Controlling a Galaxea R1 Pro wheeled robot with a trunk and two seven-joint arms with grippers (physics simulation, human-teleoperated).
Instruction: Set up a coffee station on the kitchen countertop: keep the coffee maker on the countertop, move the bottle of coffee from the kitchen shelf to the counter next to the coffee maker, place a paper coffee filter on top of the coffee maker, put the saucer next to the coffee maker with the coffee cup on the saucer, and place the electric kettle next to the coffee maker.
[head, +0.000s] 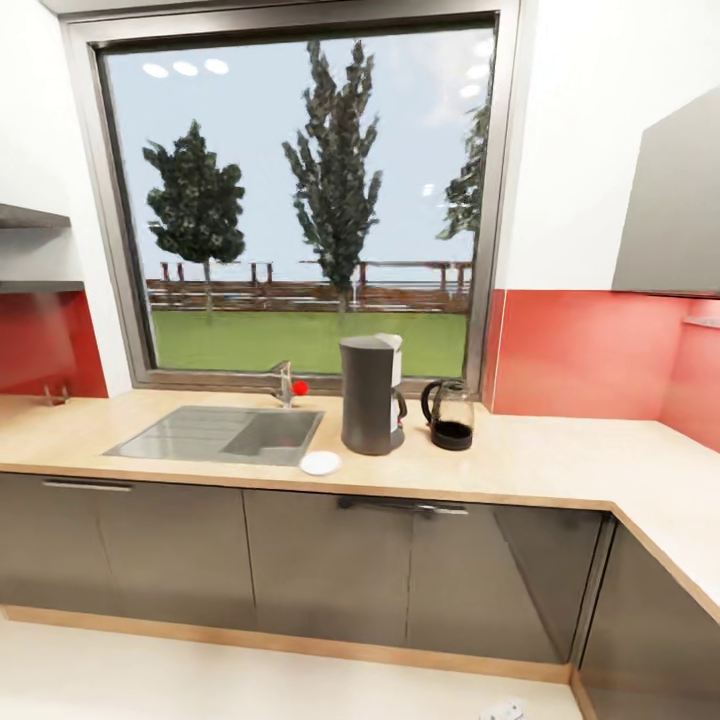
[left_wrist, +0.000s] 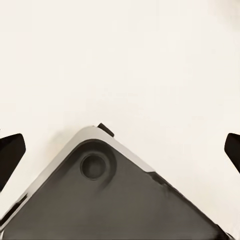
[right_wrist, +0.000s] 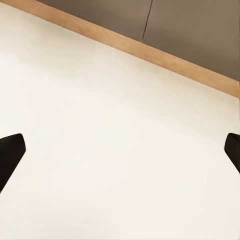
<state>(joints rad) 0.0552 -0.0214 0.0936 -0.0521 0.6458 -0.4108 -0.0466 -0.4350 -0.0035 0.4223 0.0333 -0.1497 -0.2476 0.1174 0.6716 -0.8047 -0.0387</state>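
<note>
The shelf (head: 30, 250) and a white object (head: 503, 711) on the floor are cut off by the picture's edges

A light wood-grain kitchen countertop (head: 560, 455) runs under the window and turns a corner at the right. Directly on it stand a tall dark grey coffee maker (head: 371, 394), a black-based glass electric kettle (head: 449, 414) just beside it, and a small white round saucer (head: 320, 463) by the inset steel sink (head: 215, 434).

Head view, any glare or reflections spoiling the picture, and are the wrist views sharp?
Head view: ceiling lights reflect in the window; glossy cabinet fronts show sheen; coffee maker and electric kettle read clearly. Both wrist views: soft, evenly lit pale floor, no glare.
</note>
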